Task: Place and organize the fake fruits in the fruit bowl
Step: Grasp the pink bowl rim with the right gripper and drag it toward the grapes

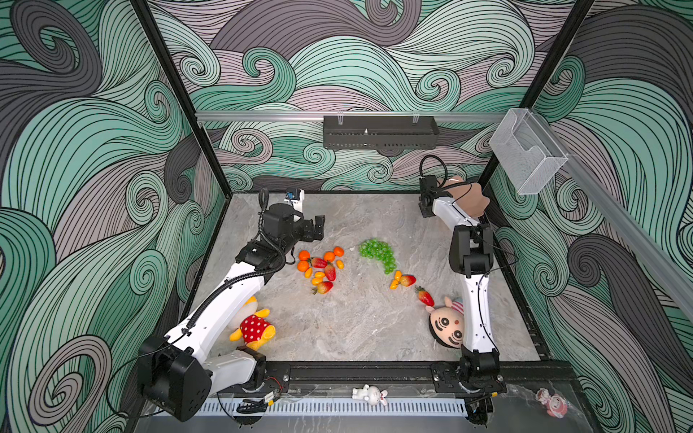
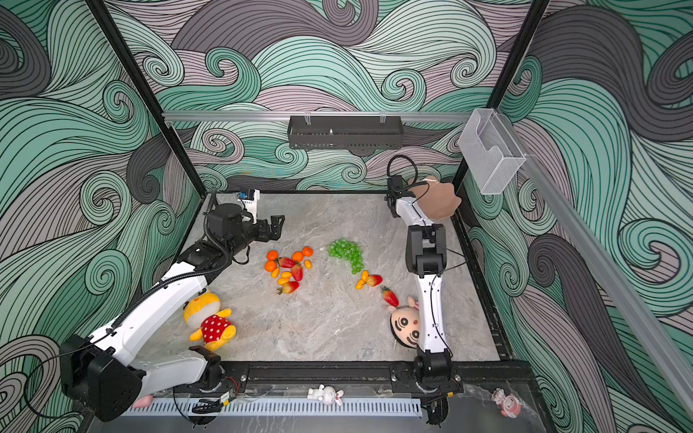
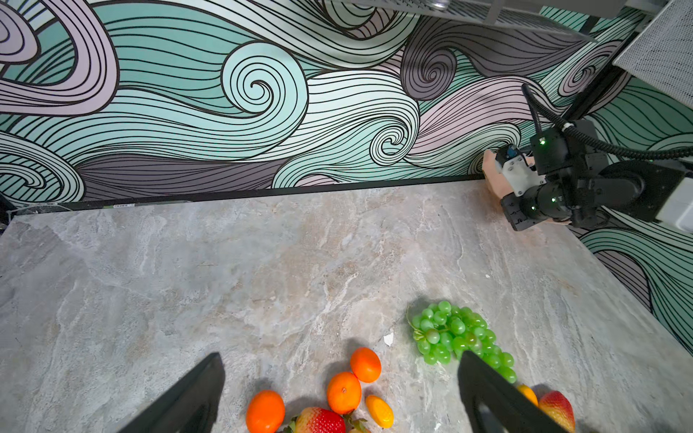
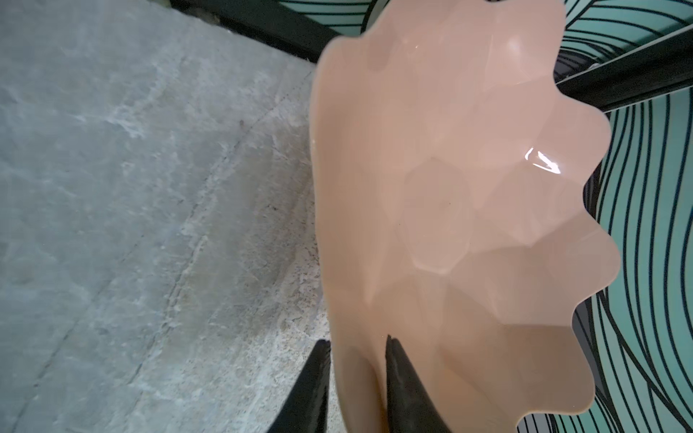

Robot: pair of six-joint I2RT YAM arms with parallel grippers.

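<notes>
The fruit bowl (image 4: 468, 180), pale pink with a wavy rim, sits tilted in the back right corner (image 1: 470, 200) (image 2: 440, 202). My right gripper (image 4: 356, 341) is closing on its rim, one finger outside and one inside. The fake fruits lie on the marble table: a green grape bunch (image 1: 378, 253) (image 3: 453, 333), tangerines (image 1: 304, 255) (image 3: 343, 391), strawberries (image 1: 330, 271) and kumquats (image 1: 318, 277) in a left cluster. More strawberries (image 1: 425, 297) and kumquats (image 1: 397, 275) lie to the right. My left gripper (image 3: 340, 356) (image 1: 318, 225) hangs open just behind the left cluster, holding nothing.
A yellow plush toy in red polka dots (image 1: 255, 326) lies by the left arm. A round-faced doll (image 1: 448, 326) lies against the right arm. A white mesh basket (image 1: 525, 153) and a black rack (image 1: 378, 133) hang on the rails. Small figurines (image 1: 369, 394) stand outside the front edge.
</notes>
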